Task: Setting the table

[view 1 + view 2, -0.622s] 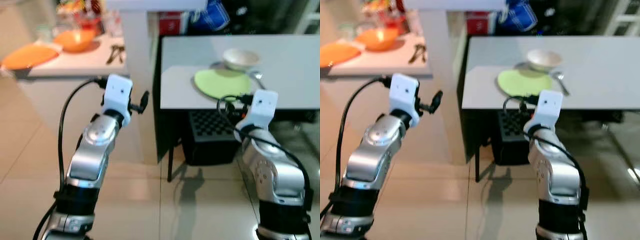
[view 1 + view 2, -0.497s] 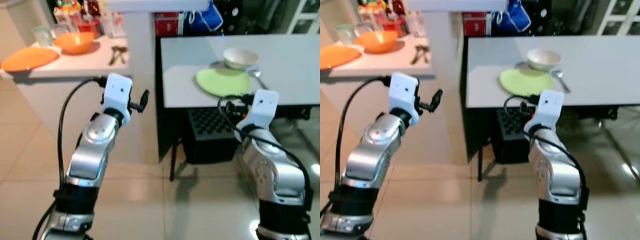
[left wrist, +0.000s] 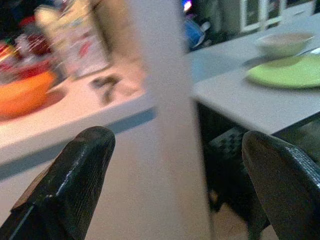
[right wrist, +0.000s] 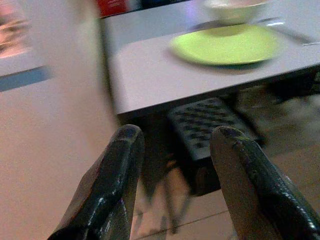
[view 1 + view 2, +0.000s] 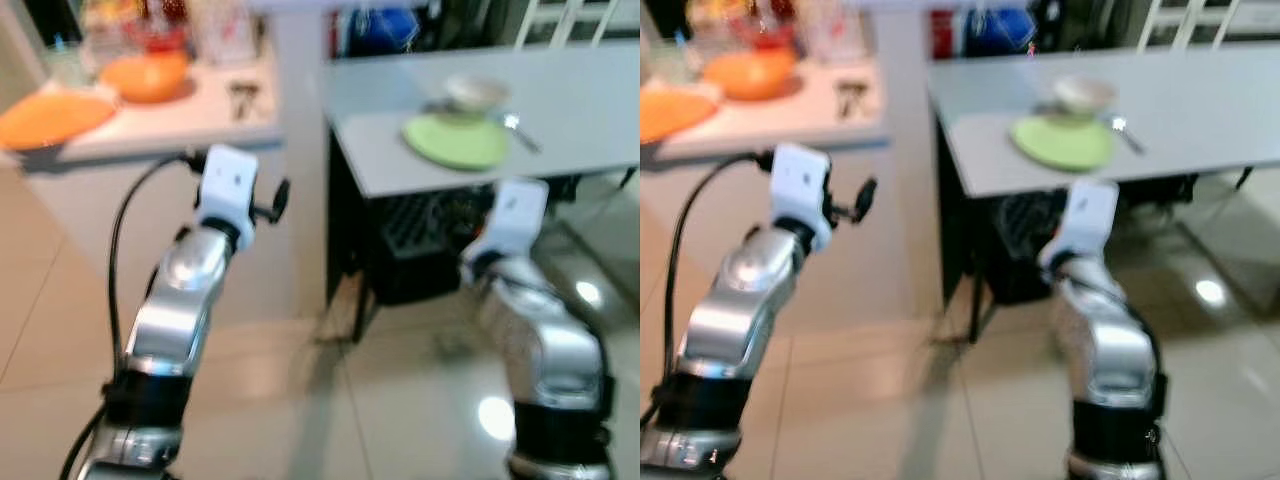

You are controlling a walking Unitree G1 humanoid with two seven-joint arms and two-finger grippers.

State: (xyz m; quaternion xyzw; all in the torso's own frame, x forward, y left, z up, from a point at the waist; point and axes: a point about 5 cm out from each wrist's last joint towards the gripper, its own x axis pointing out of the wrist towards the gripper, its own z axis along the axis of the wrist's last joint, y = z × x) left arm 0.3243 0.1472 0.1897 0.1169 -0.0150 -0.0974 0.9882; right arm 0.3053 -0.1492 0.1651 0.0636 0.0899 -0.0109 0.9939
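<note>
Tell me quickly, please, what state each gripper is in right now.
Left gripper: open, holding nothing.
Right gripper: open, holding nothing.

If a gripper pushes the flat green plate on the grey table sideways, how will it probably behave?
The flat round green plate lies low on the smooth grey table, so it would probably slide, not tip. It looks thin and stiff, perhaps light. Its low edge may be hard to pinch, and the small white bowl close behind could be bumped.
</note>
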